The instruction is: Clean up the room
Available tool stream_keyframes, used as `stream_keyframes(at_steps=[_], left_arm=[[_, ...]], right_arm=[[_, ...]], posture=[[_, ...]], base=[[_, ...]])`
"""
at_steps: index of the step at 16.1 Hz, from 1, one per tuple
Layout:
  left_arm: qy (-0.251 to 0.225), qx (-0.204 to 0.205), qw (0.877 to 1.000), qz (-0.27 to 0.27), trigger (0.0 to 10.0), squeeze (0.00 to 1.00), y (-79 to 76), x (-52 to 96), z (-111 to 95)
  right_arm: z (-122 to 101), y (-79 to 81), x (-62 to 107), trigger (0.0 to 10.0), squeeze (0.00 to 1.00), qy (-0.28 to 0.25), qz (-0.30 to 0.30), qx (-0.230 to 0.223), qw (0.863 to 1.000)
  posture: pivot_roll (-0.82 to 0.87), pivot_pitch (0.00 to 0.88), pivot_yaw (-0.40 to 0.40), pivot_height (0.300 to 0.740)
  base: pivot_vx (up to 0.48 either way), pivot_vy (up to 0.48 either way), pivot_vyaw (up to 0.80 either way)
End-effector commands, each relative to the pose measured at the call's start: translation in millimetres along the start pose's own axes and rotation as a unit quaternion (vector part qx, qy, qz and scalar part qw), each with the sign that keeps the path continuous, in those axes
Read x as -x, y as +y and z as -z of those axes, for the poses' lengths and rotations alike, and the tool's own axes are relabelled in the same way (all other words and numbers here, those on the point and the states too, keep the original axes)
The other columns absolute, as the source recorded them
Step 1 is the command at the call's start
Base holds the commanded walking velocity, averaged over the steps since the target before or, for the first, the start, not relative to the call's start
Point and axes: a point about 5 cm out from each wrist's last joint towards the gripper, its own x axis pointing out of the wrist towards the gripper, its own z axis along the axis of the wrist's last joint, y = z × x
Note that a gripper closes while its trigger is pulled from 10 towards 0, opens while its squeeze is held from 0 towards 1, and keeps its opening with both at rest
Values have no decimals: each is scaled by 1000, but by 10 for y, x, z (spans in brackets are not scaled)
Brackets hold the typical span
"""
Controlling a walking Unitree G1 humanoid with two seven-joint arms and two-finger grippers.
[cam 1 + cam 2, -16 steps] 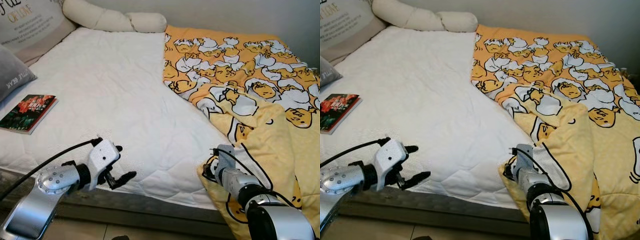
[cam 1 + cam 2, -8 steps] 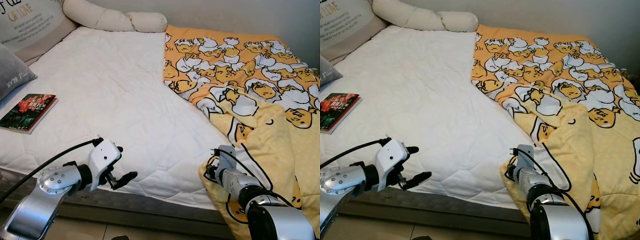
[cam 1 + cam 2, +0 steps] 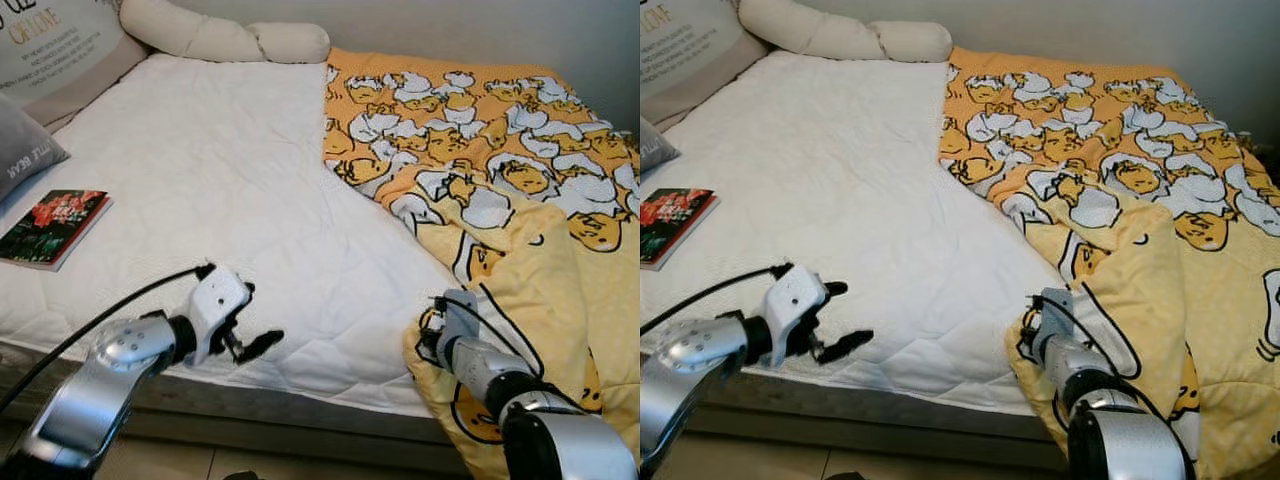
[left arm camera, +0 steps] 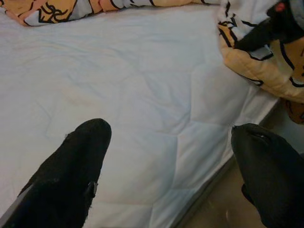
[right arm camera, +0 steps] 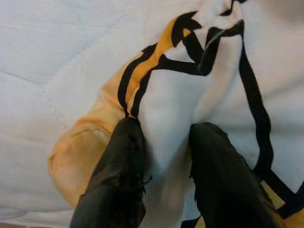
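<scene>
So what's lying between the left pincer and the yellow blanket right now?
Nothing but bare white mattress. In the head views the left pincer hangs open at the bed's near edge, and the blanket, clamped by the right pincer, begins beyond that stretch.

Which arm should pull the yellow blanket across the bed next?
Right. The right gripper already pinches a fold of the yellow blanket at its near corner, while the left gripper hangs open over bare white mattress, apart from the blanket.
</scene>
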Motion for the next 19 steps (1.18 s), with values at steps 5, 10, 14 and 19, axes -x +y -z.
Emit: stream_keyframes(at_steps=[5,10,14,19], left_arm=[[-4,-15,999,31,10000,1000,-9,-117,-39],[4,3,1000,24,10000,1000,74,-139,83],[19,12,1000,22,10000,1000,137,-74,211],[-25,11,997,75,10000,1000,91,-112,21]], right_arm=[[55,-146,33,0,0,-3,-61,-7,998],[-204,58,278,0,0,-87,-335,95,933],[46,195,863,0,0,-17,-562,208,801],[1041,-136,578,667,0,143,-483,375,778]], posture=[[-3,0,30,740],[-21,0,26,740],[-22,0,24,740],[-24,0,26,740]], base=[[0,0,0],[0,0,0],[0,0,0],[0,0,0]])
